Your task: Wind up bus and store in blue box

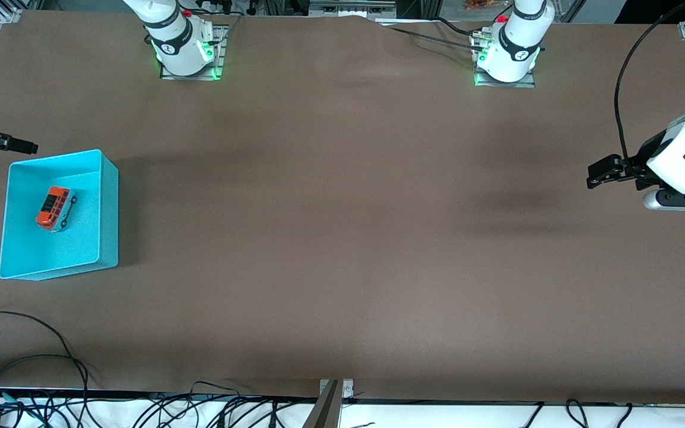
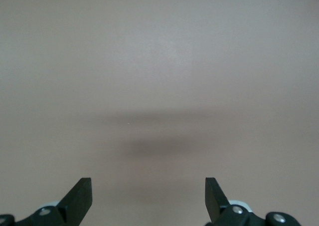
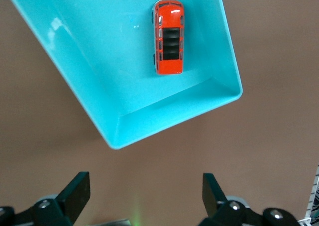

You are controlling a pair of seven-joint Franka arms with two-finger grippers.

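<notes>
With the bus (image 1: 56, 208) resting inside the blue box (image 1: 107, 208), both the left end effector (image 2: 148, 198) and right end effector (image 3: 145, 193), wide and empty, should stay clear.

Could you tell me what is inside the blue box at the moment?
The blue box holds only the bus, standing on its wheels on the box floor, clear of the walls. The floor beneath the bus is covered, and its underside cannot be seen.
</notes>
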